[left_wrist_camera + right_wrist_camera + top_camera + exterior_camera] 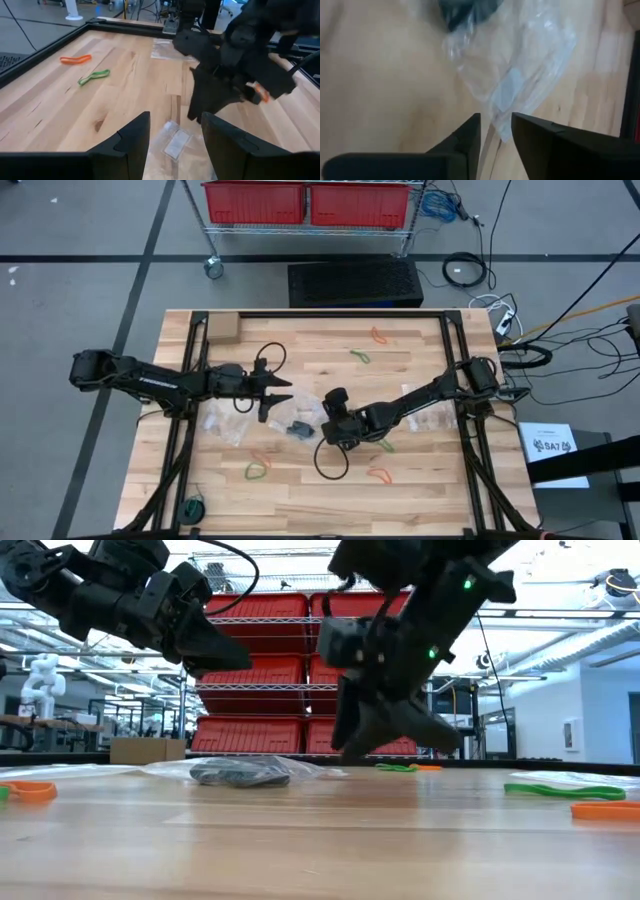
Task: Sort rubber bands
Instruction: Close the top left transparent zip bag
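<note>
The rubber bands lie scattered loose over the table (300, 500): an orange one (378, 335) and a green one (360, 357) toward twelve o'clock, a green (256, 472) and an orange (260, 457) pair toward seven, another orange (379, 475) and green (386, 446) toward five. At the centre a clear zip bag (520, 75) holds a dark bundle (240, 775), by my guess the black bands.

My right gripper (495, 125) hangs low over that bag's edge, fingers a narrow gap apart with the plastic lying just beyond the tips; nothing is pinched between them. My left gripper (175, 135) waits at nine o'clock of the bag, partly open and empty, over another clear bag (172, 150).

I judge this the bag-handling step, sorting barely begun. Next I must lower the right tips to straddle the film and close gently, since thin plastic slips and bunches.
</note>
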Tool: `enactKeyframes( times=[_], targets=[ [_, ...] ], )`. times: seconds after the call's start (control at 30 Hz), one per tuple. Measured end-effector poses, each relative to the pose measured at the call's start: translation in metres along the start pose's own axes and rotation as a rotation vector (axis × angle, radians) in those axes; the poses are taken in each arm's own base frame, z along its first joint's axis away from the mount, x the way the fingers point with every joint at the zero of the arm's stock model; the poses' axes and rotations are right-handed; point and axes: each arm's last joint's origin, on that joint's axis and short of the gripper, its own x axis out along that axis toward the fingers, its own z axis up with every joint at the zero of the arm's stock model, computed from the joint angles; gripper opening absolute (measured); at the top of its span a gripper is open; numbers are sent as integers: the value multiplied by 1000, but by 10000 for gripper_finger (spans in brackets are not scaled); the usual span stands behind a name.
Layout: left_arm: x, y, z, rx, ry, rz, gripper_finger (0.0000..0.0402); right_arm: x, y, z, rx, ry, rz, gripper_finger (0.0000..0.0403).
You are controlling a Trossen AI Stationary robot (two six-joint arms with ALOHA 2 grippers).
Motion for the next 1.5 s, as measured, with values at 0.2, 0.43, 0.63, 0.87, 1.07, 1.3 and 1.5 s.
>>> enactKeyframes(
  times=[0.2, 0.43, 0.63, 0.87, 1.07, 1.3, 1.5],
  targets=[
    [0, 0, 0, 1, 0, 0, 182, 20, 13, -3, -130, 43, -24, 108],
    [0, 0, 0, 2, -1, 0, 182, 35, 8, 0, -115, 12, -102, 64],
    [0, 0, 0, -1, -1, 0, 182, 26, -1, 0, -55, -2, -102, 6],
    [0, 0, 0, -9, -2, 0, 182, -31, -38, 4, 177, -120, -13, 1],
    [4, -2, 16, -76, -21, -9, 182, -70, -70, 11, 342, -143, 33, 0],
    [9, -11, 37, -62, 7, -34, 182, -68, -94, 26, 387, -98, 24, 0],
    [10, -8, 37, -18, 21, 12, 186, -70, -83, 32, 264, -114, 40, 0]
  ],
)
